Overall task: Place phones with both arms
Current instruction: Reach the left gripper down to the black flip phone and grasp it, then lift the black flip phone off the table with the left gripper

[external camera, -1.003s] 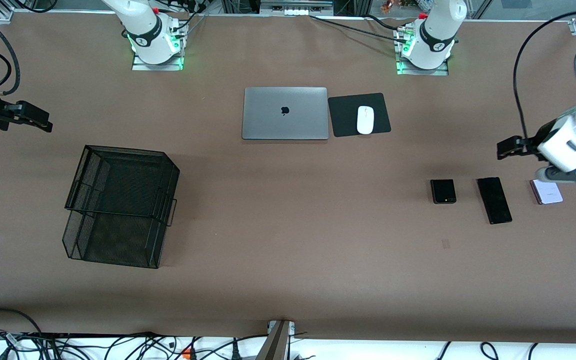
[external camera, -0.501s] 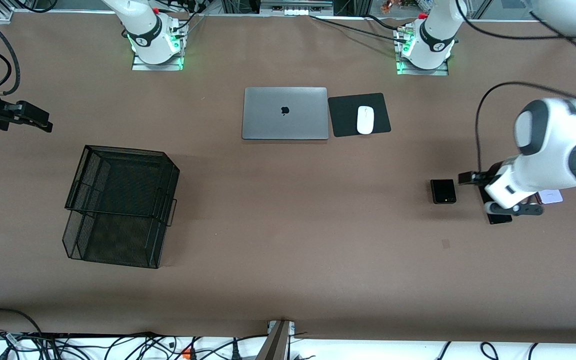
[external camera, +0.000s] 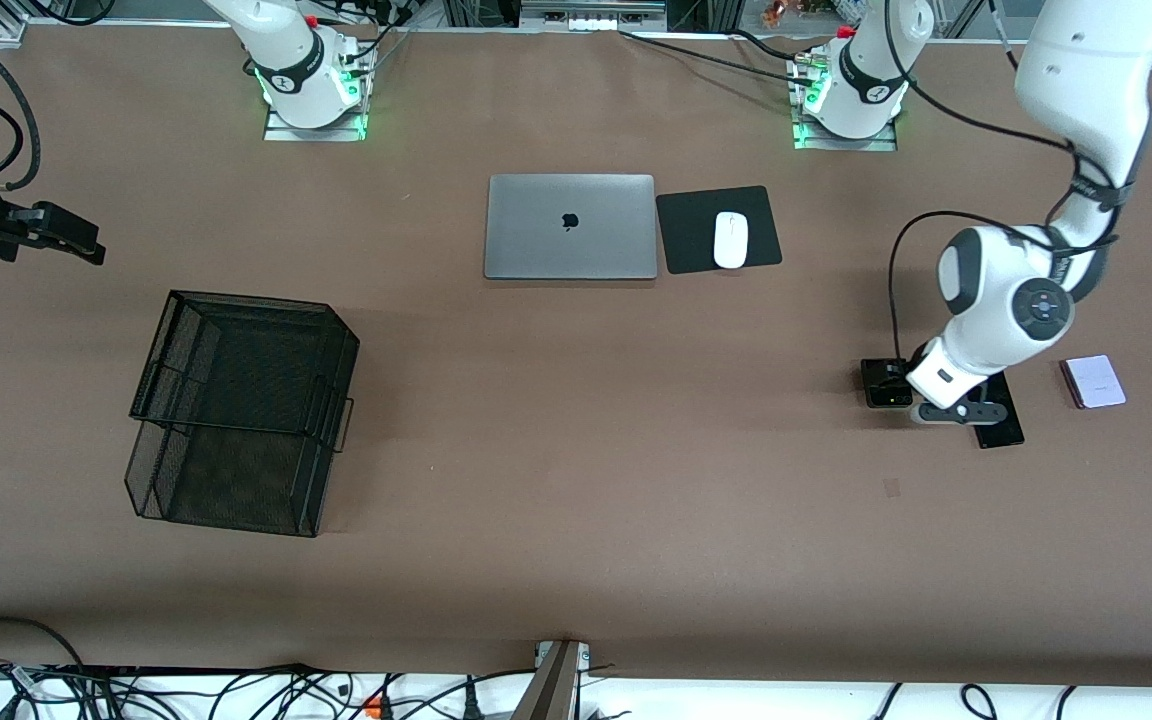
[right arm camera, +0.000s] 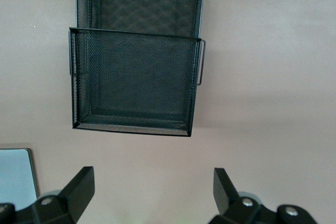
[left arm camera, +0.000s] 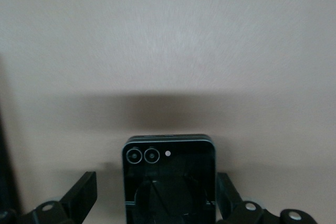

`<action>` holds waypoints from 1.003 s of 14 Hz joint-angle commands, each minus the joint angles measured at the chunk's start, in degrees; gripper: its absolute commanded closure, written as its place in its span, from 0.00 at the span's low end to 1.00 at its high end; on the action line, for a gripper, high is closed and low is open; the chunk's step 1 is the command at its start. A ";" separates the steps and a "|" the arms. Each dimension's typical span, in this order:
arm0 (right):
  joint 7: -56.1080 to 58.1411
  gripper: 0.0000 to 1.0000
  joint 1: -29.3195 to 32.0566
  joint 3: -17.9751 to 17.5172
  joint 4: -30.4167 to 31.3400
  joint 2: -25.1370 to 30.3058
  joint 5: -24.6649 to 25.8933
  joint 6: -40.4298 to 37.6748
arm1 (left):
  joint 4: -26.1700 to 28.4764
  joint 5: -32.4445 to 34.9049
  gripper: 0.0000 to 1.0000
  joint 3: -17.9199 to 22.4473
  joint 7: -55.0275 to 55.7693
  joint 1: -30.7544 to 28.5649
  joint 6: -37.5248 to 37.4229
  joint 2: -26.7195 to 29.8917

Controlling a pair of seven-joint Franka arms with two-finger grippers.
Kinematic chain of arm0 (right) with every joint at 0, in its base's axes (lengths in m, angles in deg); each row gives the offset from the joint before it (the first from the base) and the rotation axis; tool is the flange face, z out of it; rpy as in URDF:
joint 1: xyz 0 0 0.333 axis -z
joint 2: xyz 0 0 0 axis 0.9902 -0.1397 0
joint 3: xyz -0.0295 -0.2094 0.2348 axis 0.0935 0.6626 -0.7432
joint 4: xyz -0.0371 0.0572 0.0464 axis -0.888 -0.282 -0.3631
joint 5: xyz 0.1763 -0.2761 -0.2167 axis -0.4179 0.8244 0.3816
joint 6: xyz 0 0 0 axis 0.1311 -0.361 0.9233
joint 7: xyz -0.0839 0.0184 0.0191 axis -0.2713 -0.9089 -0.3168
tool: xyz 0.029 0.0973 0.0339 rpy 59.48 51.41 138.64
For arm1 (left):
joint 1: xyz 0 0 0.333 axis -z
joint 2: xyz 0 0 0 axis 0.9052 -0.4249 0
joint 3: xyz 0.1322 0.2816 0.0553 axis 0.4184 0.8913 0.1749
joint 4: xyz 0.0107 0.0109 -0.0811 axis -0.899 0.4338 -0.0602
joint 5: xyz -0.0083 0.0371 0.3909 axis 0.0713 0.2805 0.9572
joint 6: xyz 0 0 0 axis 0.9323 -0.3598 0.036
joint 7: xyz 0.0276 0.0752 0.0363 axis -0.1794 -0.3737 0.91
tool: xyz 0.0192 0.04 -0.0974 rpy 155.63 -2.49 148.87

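Where the left gripper (external camera: pixel 886 384) hangs low with its fingers (left arm camera: pixel 79 195) spread wide, we record the black flip phone (left arm camera: pixel 169 179) directly beneath, lying flat between them (untouched on either side). Just beside the gripper, toward the left arm's end of the table, we list the slim black phone (external camera: pixel 1004 420), partly covered by the wrist, then the pale flip phone (external camera: pixel 1094 381). The right gripper (right arm camera: pixel 152 195) waits, fingers likewise apart, high over the table near the black mesh basket (right arm camera: pixel 137 56). We also note the laptop (external camera: pixel 570 226) and mouse (external camera: pixel 730 239).
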 commanded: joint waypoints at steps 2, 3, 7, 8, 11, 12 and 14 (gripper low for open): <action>-0.35 0.00 -0.39 0.43 0.31 0.71 -1.10 0.31 | 1.79 -1.45 0.00 -0.29 1.28 -0.13 3.49 -0.58; -0.35 0.00 -0.39 0.43 0.31 0.71 -1.10 0.22 | 1.79 -1.45 0.00 -0.90 1.28 -0.21 3.49 -0.58; -0.26 0.00 -0.30 0.43 0.31 0.71 -1.10 0.13 | 1.79 -1.45 0.00 -1.86 1.64 -0.39 3.31 -0.23; -0.26 0.00 -0.39 0.43 0.31 0.71 -1.10 0.13 | 1.79 -1.45 0.00 -2.13 1.81 -0.39 3.31 -0.23; -0.26 0.00 -0.39 0.43 0.31 0.71 -1.10 0.13 | 1.79 -1.45 0.00 -2.13 1.90 -0.56 3.31 -0.41; -0.26 0.00 -0.39 0.43 0.31 0.62 -1.02 0.13 | 1.79 -1.45 0.16 -2.13 1.90 -0.74 3.22 -0.23; -0.26 0.00 -0.30 0.43 0.31 0.71 -1.02 0.13 | 1.44 -1.45 0.62 -2.13 1.72 -0.83 3.05 0.03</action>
